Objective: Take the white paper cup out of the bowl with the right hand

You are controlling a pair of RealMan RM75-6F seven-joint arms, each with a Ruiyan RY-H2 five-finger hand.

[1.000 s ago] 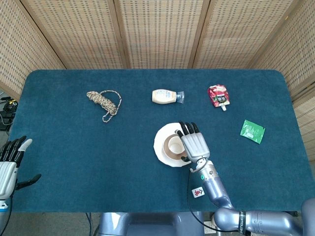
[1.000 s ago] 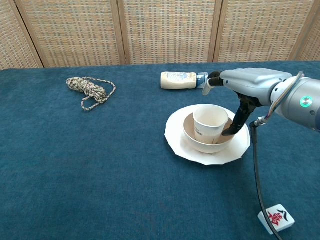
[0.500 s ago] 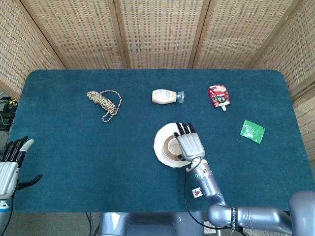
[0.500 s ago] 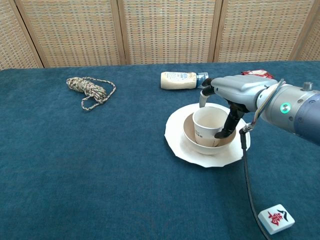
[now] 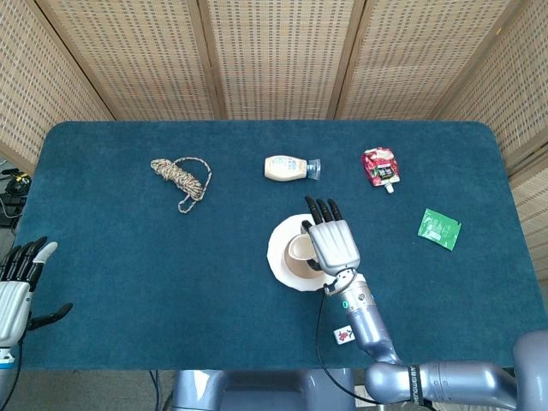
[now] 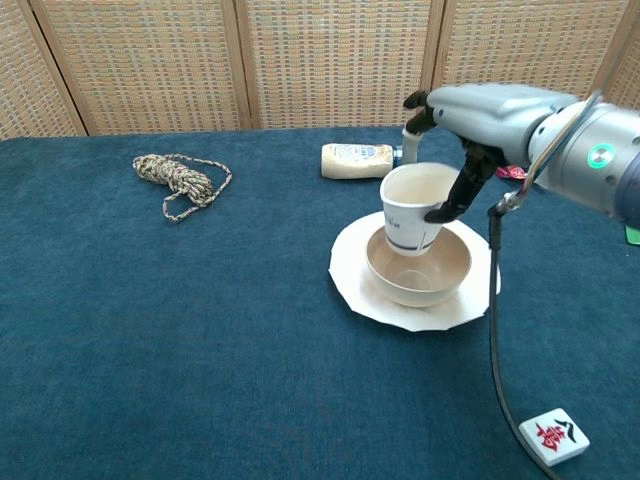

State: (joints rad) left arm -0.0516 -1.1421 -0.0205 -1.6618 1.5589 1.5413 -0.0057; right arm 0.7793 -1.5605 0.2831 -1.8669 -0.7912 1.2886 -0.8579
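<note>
White paper cup (image 6: 412, 210) hangs pinched in the right hand (image 6: 470, 118) above the bowl (image 6: 420, 272).

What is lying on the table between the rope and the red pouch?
In the head view, the mayonnaise bottle lies on its side between the rope and the red pouch; otherwise only bare blue cloth.

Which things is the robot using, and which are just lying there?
Using: white paper cup, held by the right hand just above the bowl.

Lying about: rope, bottle, red pouch, green packet, tile, plate, bowl.
</note>
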